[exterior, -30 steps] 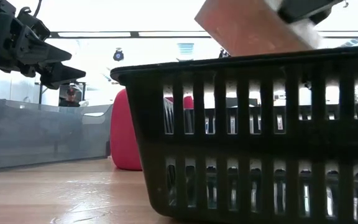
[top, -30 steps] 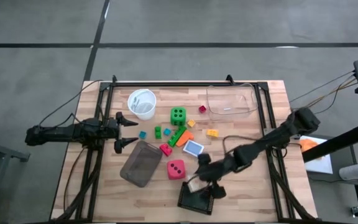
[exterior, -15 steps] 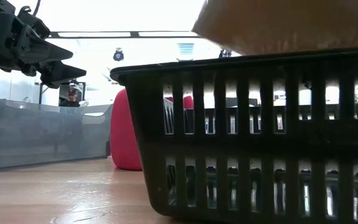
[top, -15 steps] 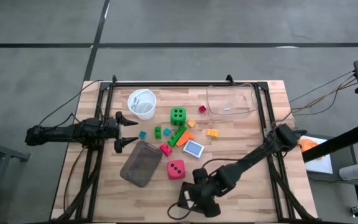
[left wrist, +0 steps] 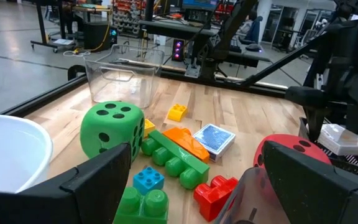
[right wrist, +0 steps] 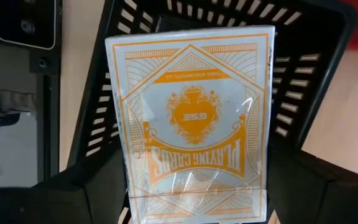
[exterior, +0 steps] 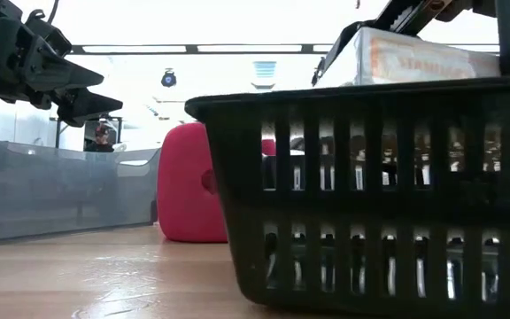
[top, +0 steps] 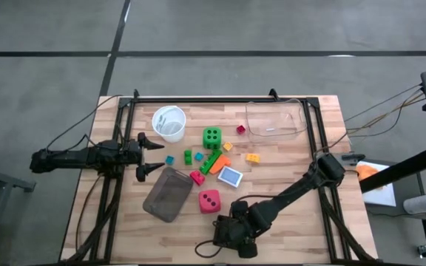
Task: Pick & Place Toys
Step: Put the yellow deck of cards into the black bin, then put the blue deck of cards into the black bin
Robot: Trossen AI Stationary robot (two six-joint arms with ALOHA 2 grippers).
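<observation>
**Right end effector holds a card pack over a black basket; toys lie mid-bench**

The right end effector [top: 231,235] hangs over a black slatted basket [top: 226,242] at the near edge of the bench [top: 287,170]. From above, the arm hides what it carries. The right wrist view shows it best: a box of playing cards [right wrist: 194,124], white with orange print, pinched between the fingers just above the basket's open top. The low view shows the same box [exterior: 414,58] at rim height of the basket [exterior: 370,195].

The left end effector [top: 150,155] waits at the left side of the bench, fingers spread and empty. Its wrist view alone shows the toys up close: the green die [left wrist: 112,130], a long green brick [left wrist: 176,158], an orange brick [left wrist: 185,142], a small yellow brick [left wrist: 177,112], a red brick [left wrist: 216,190], a blue brick [left wrist: 148,180], and the pink-red die [left wrist: 288,158].

From above, these toys cluster mid-bench. The green die [top: 211,137] lies farther back; the pink-red die [top: 210,200] lies nearer, just beside a grey tray [top: 168,193]. A blue-backed card pack [top: 229,176] lies among them. A white bowl [top: 168,122] and a clear box [top: 274,120] stand at the far side.
</observation>
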